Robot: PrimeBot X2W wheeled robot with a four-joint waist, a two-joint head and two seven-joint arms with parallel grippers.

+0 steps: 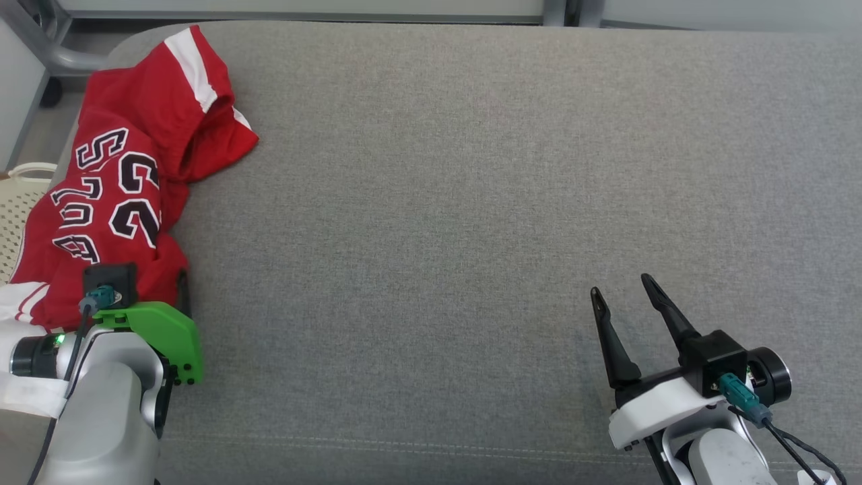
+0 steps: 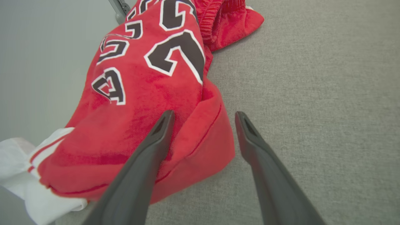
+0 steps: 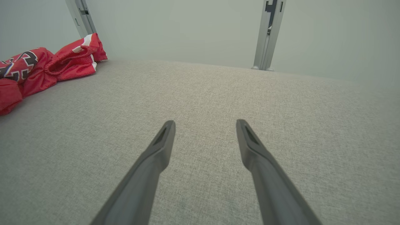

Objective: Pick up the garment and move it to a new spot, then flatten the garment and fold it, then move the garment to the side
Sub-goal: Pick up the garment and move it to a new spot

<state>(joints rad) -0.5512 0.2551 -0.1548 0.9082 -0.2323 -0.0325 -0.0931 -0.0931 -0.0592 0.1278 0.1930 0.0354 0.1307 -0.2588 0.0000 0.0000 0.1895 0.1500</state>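
**Item 1. Task garment.** Red sports garment with black, white-edged numerals and white striped trim (image 1: 128, 182). It lies crumpled in a heap at the table's far-left corner and runs down the left edge. Some cloth seems to hang past that edge. It is neither flattened nor folded, so I judge the pick-up not yet made.

**Item 2. Grey fabric-covered table (image 1: 438, 202).** Landmark for every entry here. Its broad middle is where I would set the garment down.

**Item 3. Left hand (image 2: 203, 117).** At the table's left edge, over the near end of the heap. It is spread wide and grips nothing. One finger (image 2: 150, 150) sits above the thick red hem fold, the other above grey cloth just beside it. I cannot tell whether either touches.

**Item 4. Right hand (image 1: 621, 283).** Over the table's near-right part, fingers apart, empty.

**Item 5. Cream perforated basket (image 1: 17, 202).** Just beyond the table's left edge.

**Handling note, step in hand: first grasp.**
- I would lower the left hand until the hem fold sits deep between the fingers.
- I would close fully before lifting, since soft cloth is likely to slip from a shallow pinch.
- I would lift until the trailing cloth clears the left edge and the basket.
- Then I would carry it toward the table's middle.
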